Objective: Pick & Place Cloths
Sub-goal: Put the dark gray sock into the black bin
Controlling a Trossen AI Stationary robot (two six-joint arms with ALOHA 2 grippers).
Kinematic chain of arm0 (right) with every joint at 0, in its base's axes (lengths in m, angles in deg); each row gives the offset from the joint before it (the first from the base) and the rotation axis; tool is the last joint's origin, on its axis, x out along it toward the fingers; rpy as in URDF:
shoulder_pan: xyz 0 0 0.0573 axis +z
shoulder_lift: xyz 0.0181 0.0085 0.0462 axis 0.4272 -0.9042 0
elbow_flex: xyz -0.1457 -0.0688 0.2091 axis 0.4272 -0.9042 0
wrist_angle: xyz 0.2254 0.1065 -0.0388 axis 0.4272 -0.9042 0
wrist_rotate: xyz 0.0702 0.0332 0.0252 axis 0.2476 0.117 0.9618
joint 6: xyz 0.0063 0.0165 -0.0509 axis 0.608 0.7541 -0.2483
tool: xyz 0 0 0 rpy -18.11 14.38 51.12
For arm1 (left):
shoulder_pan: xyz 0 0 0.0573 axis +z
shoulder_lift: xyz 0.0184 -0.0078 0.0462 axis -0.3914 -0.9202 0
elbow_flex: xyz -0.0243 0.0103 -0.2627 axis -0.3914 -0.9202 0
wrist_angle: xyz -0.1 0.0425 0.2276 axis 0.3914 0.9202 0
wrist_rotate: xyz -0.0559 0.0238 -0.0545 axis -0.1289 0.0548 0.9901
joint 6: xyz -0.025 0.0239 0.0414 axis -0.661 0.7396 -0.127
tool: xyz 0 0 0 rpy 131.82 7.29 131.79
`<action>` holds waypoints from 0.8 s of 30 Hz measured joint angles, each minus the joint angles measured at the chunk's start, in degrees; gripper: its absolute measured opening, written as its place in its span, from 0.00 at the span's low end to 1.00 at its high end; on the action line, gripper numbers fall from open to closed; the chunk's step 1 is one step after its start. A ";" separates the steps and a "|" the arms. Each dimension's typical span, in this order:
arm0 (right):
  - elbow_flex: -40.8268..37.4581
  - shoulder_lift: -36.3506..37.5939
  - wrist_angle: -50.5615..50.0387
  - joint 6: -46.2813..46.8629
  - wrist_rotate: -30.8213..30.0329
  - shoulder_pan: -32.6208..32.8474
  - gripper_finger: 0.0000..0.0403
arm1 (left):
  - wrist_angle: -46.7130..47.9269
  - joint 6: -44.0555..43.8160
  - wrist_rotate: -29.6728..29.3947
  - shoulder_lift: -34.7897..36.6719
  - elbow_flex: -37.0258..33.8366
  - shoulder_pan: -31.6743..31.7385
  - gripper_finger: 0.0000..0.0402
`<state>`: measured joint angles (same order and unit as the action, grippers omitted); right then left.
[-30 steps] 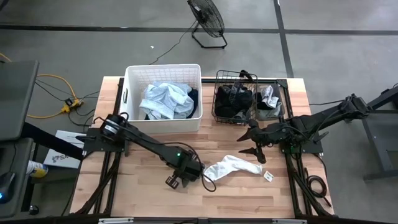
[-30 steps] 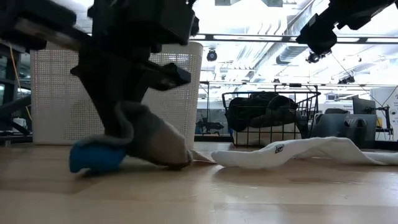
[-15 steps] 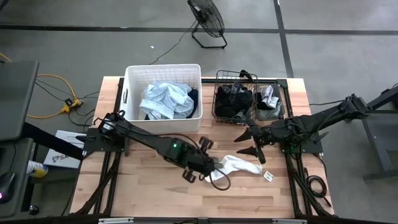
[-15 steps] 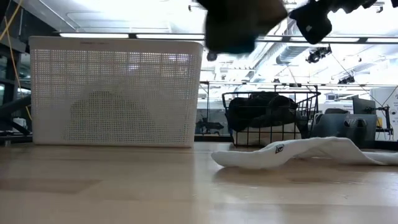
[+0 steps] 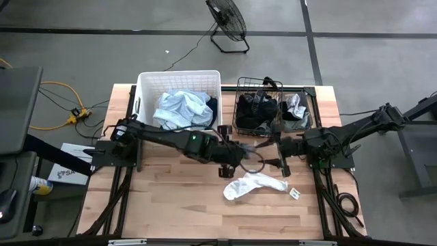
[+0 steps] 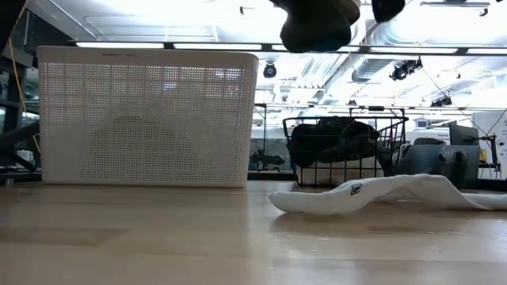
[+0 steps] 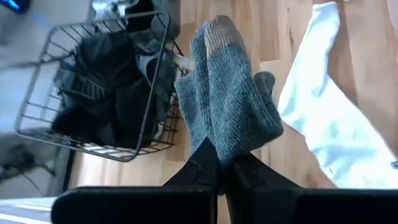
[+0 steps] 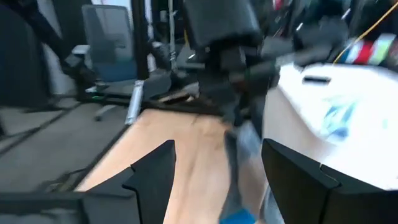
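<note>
My left gripper (image 5: pixel 237 152) is shut on a grey sock (image 7: pixel 227 106) and carries it above the table between the white sock (image 5: pixel 254 184) and the black wire basket (image 5: pixel 258 113). In the low view the sock (image 6: pixel 317 24) hangs high over the table. The white sock lies flat on the wood near the table's near right part. My right gripper (image 5: pixel 278 154) hovers open just right of the left one, its fingers (image 8: pixel 155 180) wide apart. Light blue cloths (image 5: pixel 181 109) lie in the white tub (image 5: pixel 143 102); dark cloths fill the basket. My left gripper pinches the grey sock between its two shut fingers (image 7: pixel 214 165) at one bunched end (image 7: pixel 224 146). The rest of the sock reaches out past the fingertips, folded in thick layers. The sock is lifted clear of the table.
A small white tag (image 5: pixel 295 193) lies near the table's right near corner. A grey cloth (image 5: pixel 295 108) sits in a holder right of the wire basket. The tub and basket stand along the far edge. Bare wood lies at the near left (image 5: pixel 150 205).
My left gripper rose from the near middle of the table with the grey sock and swung right and toward the far edge, toward the wire basket. The sock went from lying on the wood to hanging clear.
</note>
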<state>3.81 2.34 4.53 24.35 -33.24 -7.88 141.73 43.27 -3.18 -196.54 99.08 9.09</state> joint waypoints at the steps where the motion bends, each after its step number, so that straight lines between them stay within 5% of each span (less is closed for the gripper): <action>1: 0.00 0.00 0.96 -1.86 -0.89 0.00 0.57 | 0.04 -0.95 0.76 0.00 0.02 0.52 0.00; 24: 0.00 -11.12 10.45 -11.27 -7.32 -0.15 0.57 | -8.01 -4.83 5.47 -0.04 -0.02 3.47 0.00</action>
<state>3.81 -8.78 14.97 13.07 -40.56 -8.03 133.72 38.44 2.29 -196.59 99.07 12.56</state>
